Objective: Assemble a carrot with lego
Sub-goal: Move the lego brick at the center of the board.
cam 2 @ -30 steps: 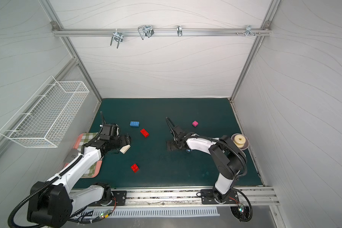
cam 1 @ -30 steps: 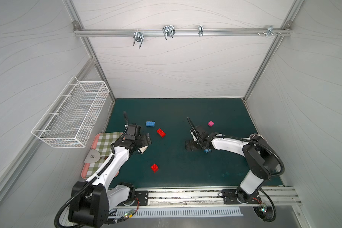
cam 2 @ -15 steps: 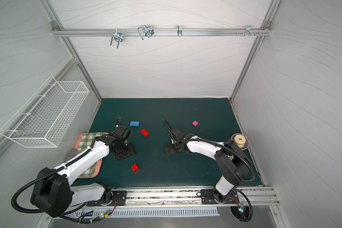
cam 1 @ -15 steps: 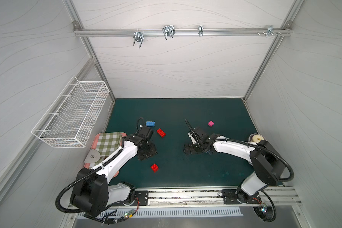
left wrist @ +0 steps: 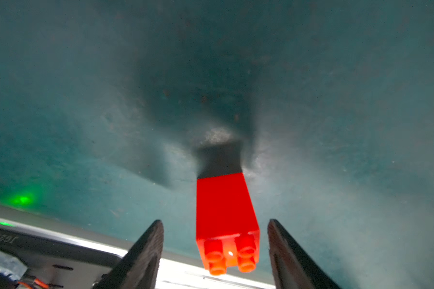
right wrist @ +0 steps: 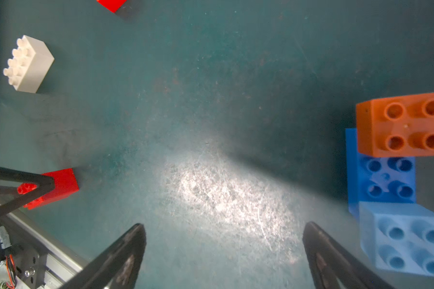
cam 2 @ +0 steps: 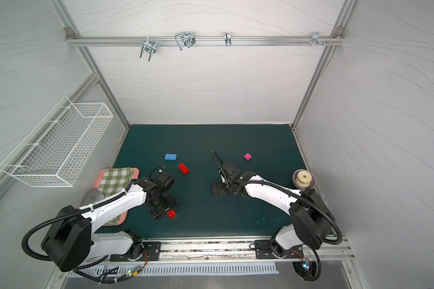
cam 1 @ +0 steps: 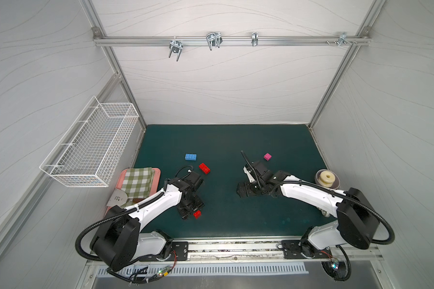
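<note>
A small red brick (left wrist: 226, 220) lies on the green mat between the fingers of my left gripper (left wrist: 214, 221), with a gap on each side; the jaws are open. Both top views show that brick (cam 1: 197, 214) (cam 2: 171, 214) at the left gripper (cam 1: 191, 212). My right gripper (right wrist: 224, 225) is open over bare mat, seen in the right wrist view. Beside it an orange brick (right wrist: 401, 125) and a light-blue brick (right wrist: 406, 240) sit on a blue brick (right wrist: 383, 180). A white brick (right wrist: 29, 65) lies apart. A long red brick (cam 1: 204, 168), a blue brick (cam 1: 190, 157) and a pink brick (cam 1: 267, 156) lie further back.
A pink tray (cam 1: 157, 172) with a checked cloth sits at the left edge of the mat. A wire basket (cam 1: 93, 145) hangs on the left wall. A bowl with a cream ring (cam 1: 326, 178) stands at the right edge. A metal rail runs along the front.
My left arm has swung from beside the tray toward the front, and its gripper now stands around the small red brick. My right gripper has hardly moved.
</note>
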Motion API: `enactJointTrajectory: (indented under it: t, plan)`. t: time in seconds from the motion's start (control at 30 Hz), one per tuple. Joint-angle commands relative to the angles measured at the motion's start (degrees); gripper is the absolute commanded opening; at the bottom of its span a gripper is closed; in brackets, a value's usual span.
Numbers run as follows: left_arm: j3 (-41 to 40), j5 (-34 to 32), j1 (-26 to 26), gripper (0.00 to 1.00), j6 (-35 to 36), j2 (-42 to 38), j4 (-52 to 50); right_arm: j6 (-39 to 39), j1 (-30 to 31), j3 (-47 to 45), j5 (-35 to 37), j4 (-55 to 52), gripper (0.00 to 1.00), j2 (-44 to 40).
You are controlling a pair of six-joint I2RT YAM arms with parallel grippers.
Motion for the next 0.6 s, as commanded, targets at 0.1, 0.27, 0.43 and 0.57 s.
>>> enactJointTrajectory:
  t: [0.1,0.27,0.43,0.57]
  plan:
    - [1.31,-2.07,-1.57,0.60,-3.75,2.13,1.01,0.45,-0.57,-1.82,0.91,-2.85,0.99,-2.93]
    - [3.47,-2.19,-3.05,0.38,-2.81,5.49,1.45,0.30,-1.39,-1.96,0.73,-2.87,0.99,-3.74]
    - [9.47,-2.77,-6.60,0.14,0.60,12.78,2.76,0.18,-2.36,-2.48,0.39,-3.11,0.99,-5.20]
    - [17.96,-3.79,-10.10,0.06,4.84,20.73,3.59,0.24,-3.18,-3.36,0.21,-3.93,0.99,-7.62]
